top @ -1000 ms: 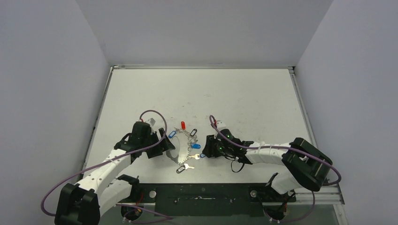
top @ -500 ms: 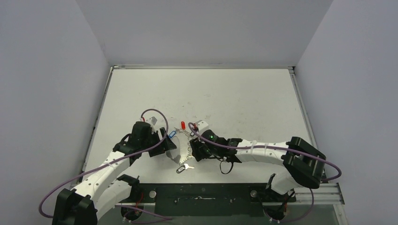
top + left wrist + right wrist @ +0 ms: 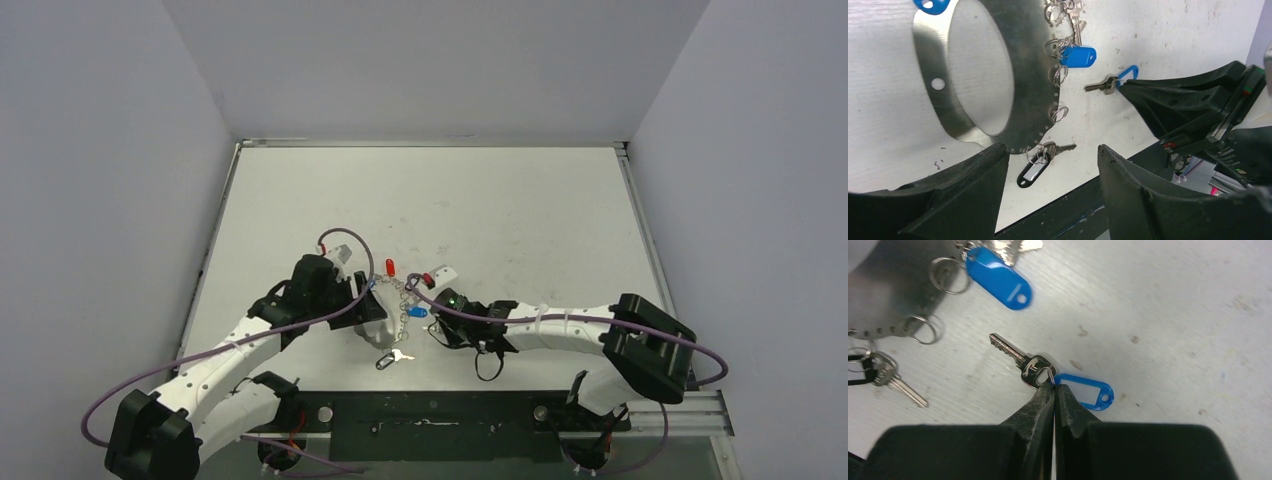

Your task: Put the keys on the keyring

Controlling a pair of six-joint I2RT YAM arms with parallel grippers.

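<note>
key [image 3: 1020,362], blue tag [image 3: 1088,392], split ring [image 3: 1049,375] touching closed right jaws' tips

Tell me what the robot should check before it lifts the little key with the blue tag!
1. Right gripper shut, tips at the loose key's small ring: ok.
2. That ring truly pinched: cannot tell.
3. Loose key lying flat on the table, touching no other key: ok.
4. Left gripper holding the keyring steady: not ok, jaws open.
5. Empty ring on the keyring free to take it: ok.
</note>
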